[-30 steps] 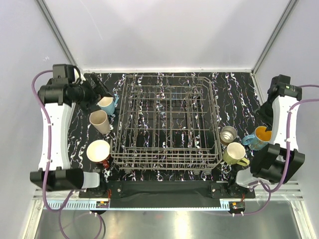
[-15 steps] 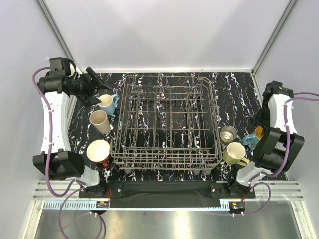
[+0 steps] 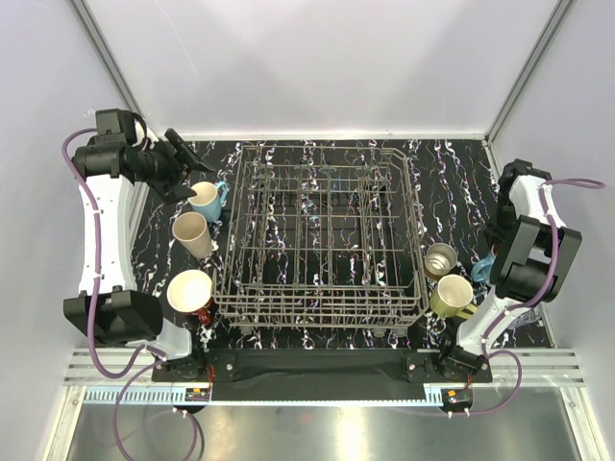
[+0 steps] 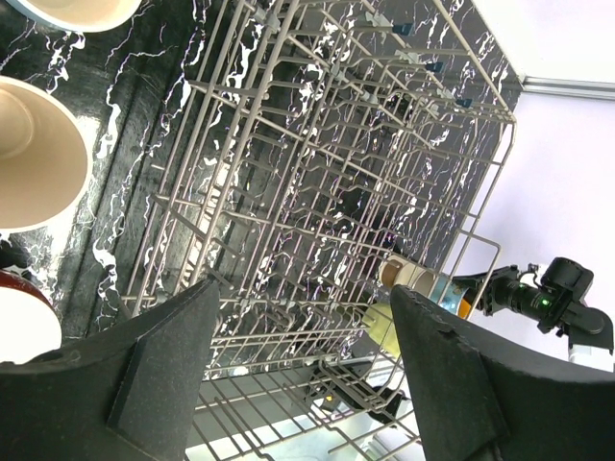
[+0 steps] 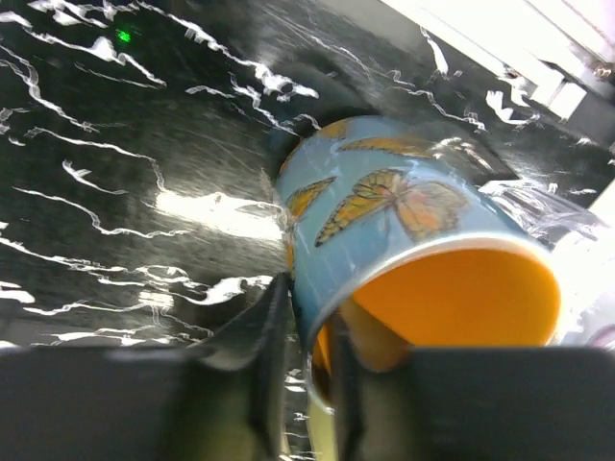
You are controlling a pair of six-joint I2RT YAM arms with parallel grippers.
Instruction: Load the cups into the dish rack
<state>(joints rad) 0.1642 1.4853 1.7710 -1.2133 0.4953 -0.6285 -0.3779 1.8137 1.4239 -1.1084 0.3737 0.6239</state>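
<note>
The grey wire dish rack (image 3: 317,305) stands mid-table with nothing in it. My right gripper (image 5: 307,355) is shut on the wall of a light blue butterfly mug (image 5: 413,240) with an orange inside, one finger outside and one inside the rim; from above the arm hides most of this mug (image 3: 483,265). A steel tumbler (image 3: 440,258) and a yellow-green mug (image 3: 452,294) stand beside it. My left gripper (image 3: 187,159) hangs open and empty, above and behind a light blue mug (image 3: 205,200). A cream cup (image 3: 192,233) and a red mug (image 3: 190,291) stand nearer.
Black marbled mat (image 3: 452,182) covers the table, with white walls close on three sides. In the left wrist view the rack (image 4: 336,173) fills the frame between the fingers (image 4: 163,375), and the cream cup (image 4: 34,154) lies at the left edge.
The right arm swung in over the butterfly mug and its gripper closed on the mug's wall. The left gripper drew back slightly from the light blue mug, its jaws narrowing slightly.
</note>
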